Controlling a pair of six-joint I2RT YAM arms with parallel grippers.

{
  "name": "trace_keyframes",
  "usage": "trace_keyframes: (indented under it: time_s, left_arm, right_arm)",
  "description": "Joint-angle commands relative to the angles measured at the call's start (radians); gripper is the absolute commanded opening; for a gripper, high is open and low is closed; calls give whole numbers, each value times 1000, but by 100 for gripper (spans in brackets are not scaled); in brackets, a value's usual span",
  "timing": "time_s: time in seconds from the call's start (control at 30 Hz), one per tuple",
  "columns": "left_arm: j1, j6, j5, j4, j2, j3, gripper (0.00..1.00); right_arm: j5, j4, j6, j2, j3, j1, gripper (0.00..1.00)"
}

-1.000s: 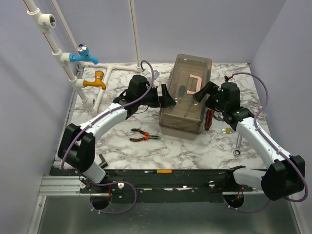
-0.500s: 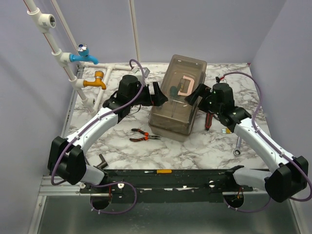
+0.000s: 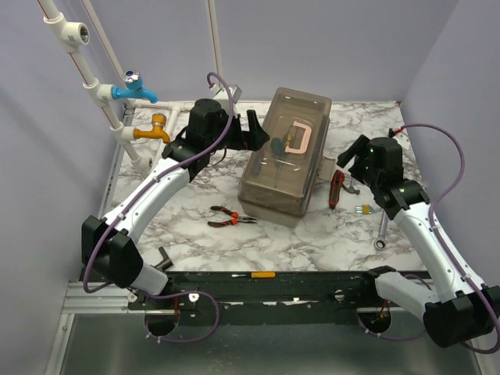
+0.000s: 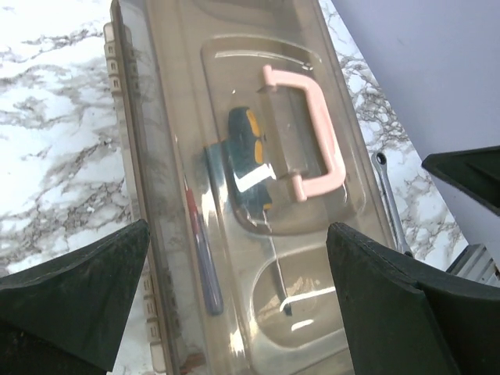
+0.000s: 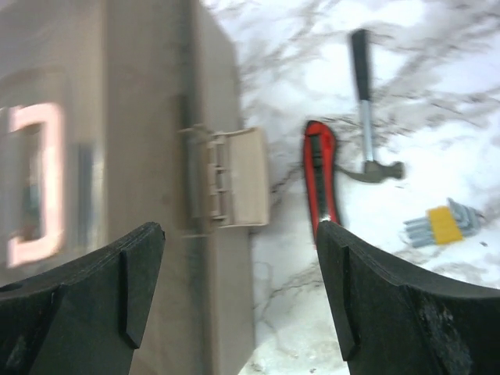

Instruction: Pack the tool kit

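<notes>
At the middle of the worktop (image 3: 258, 242), the left gripper (image 4: 238, 228) has its jaws wide apart at the box (image 3: 285, 168) and holds nothing. The right gripper (image 5: 238, 228), also apart and empty, has backed away from the box since a moment ago. The box lid is shut with some tools inside. Pliers (image 3: 231, 219), knife (image 5: 320, 176), hammer (image 5: 363, 101) and wrench (image 3: 381, 232) still lie outside.

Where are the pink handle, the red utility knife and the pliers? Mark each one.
pink handle (image 4: 326, 129), left wrist view, on its outer bar.
red utility knife (image 5: 320, 183), right wrist view, mid-body.
pliers (image 3: 233, 219), top external view, near the pivot.
</notes>
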Motion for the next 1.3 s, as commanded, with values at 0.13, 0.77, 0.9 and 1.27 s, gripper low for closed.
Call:
trace_keyframes:
  time_s: [0.13,0.77,0.9,1.27]
  left_arm:
    - [0,36,28,-124,204,218,99]
    - [0,-4,148,-99,351,275,99]
    - [1,-3,156,-103,370,292,99]
    - [7,-15,187,-105,435,327,98]
  right_arm:
    - [-78,83,85,36,-210,-189,67]
    - [-722,758,234,541,-342,-337,1]
    - [-819,944,276,629,-359,-336,1]
    - [-1119,1505,496,677,-418,-320,1]
